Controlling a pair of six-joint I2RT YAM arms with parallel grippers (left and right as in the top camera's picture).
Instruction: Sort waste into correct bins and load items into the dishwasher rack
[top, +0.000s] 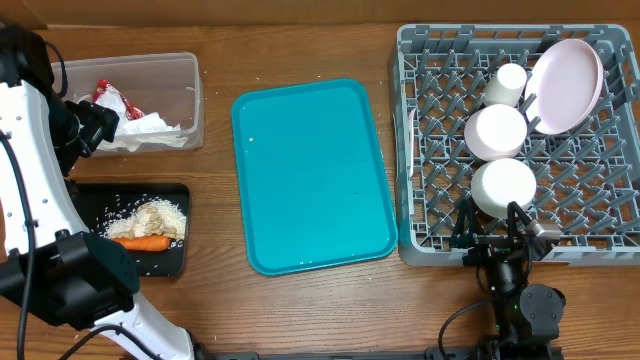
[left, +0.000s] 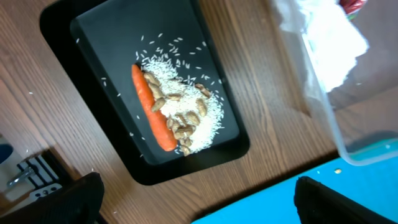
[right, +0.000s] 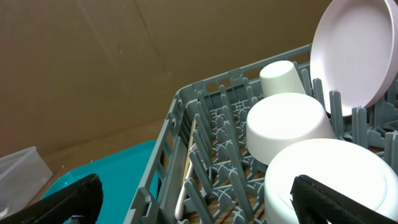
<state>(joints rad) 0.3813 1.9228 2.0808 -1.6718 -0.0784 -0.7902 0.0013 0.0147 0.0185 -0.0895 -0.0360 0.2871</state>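
Altogether two bowls (top: 496, 131), one cup (top: 508, 84), one plate (top: 565, 85), one fork (right: 186, 163).

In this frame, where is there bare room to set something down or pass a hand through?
The teal tray is bare all over. Strips of bare table run between it and the tub and black tray, and along the near edge. Crowded: the right part of the rack holds a plate, cup and two bowls; the black tray holds a carrot, rice and peanuts.
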